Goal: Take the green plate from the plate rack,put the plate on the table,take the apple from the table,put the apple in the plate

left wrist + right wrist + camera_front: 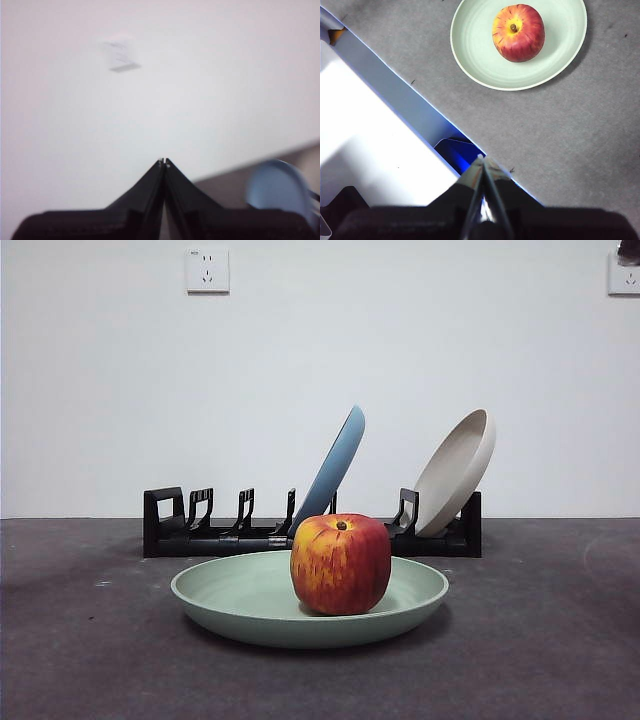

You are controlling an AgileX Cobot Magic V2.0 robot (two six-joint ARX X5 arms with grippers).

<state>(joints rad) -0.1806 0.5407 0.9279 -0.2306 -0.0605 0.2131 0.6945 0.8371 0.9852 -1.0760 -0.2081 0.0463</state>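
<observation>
Grey table (90, 660): apple (341, 563) on green plate (250, 602); both end effectors closed, empty.

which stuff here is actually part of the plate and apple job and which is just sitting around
Part of the job: green plate, apple resting in it, plate rack, table.

Just there: light blue plate and beige plate leaning in the rack, wall sockets.

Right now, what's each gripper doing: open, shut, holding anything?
Left gripper: shut, holding nothing, up off the table.
Right gripper: shut, holding nothing, away from the apple in the green plate.
</observation>
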